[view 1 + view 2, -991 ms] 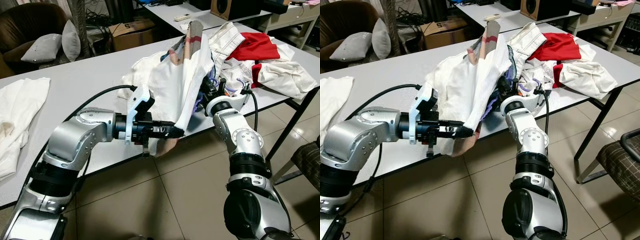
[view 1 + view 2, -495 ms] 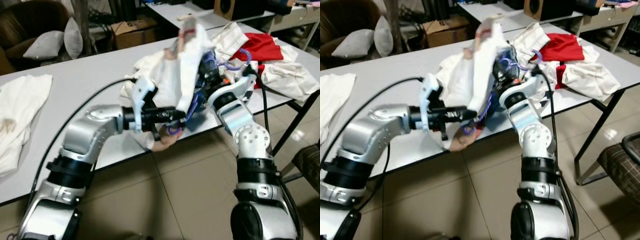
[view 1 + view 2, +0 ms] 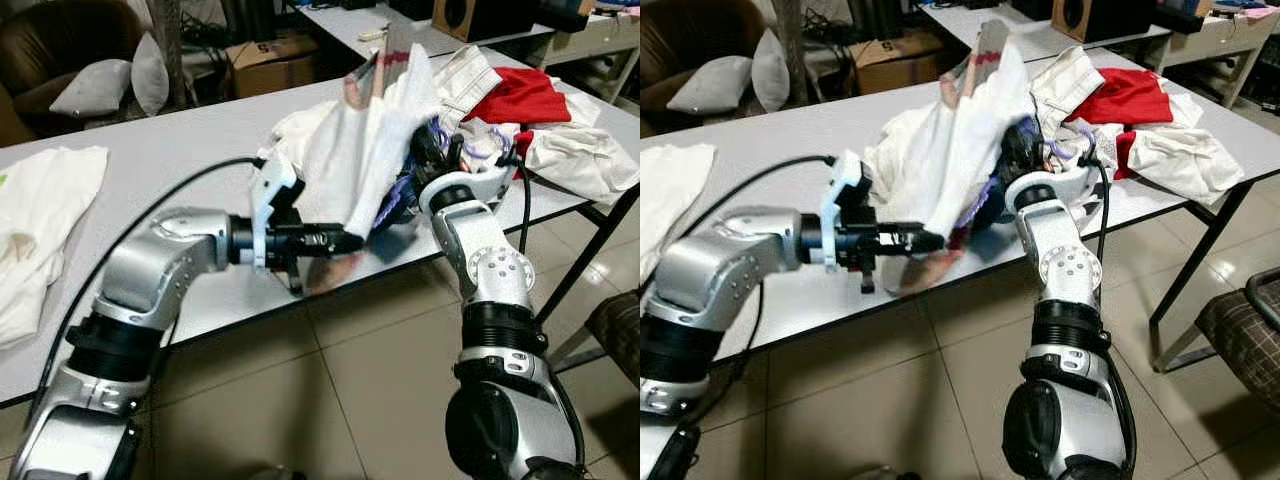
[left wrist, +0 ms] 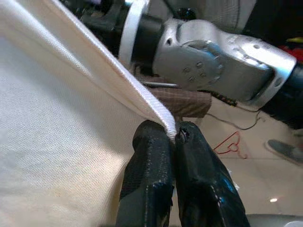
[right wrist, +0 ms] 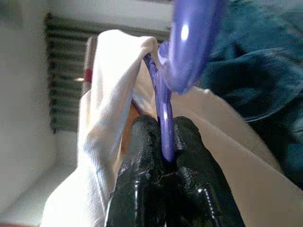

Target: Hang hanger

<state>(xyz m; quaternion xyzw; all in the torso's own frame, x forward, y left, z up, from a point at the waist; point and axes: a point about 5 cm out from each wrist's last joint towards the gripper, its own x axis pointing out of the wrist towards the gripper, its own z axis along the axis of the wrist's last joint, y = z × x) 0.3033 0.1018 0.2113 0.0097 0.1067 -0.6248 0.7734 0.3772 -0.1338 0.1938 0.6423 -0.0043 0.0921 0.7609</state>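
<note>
At the near edge of the grey table (image 3: 190,150), your left gripper (image 3: 345,241) pinches the hem of a white garment (image 3: 360,150), its two black fingers (image 4: 151,161) pressed together on the folded cloth edge, as your left wrist view shows. The garment rises from that pinch in a steep tent, its peak standing above the middle of the table. Your right gripper (image 5: 163,142) is clamped on the thin purple hanger (image 5: 163,113), the plastic bar squeezed between both black fingers; in the head views that gripper is partly hidden against the right side of the raised garment, well back from the near edge, and loops of purple hanger (image 3: 440,140) show beside the right wrist.

Toward the table's right end lies a heap of clothes: a red garment (image 3: 515,95) and more white pieces (image 3: 580,155), touching one another. Another pale cloth (image 3: 35,215) is spread at the table's left end, well apart from the heap. Beyond the far edge stand a cardboard box (image 3: 265,60) and a dark armchair holding grey cushions (image 3: 95,85). A red hanger (image 4: 229,144) lies on the tiled floor in your left wrist view.
</note>
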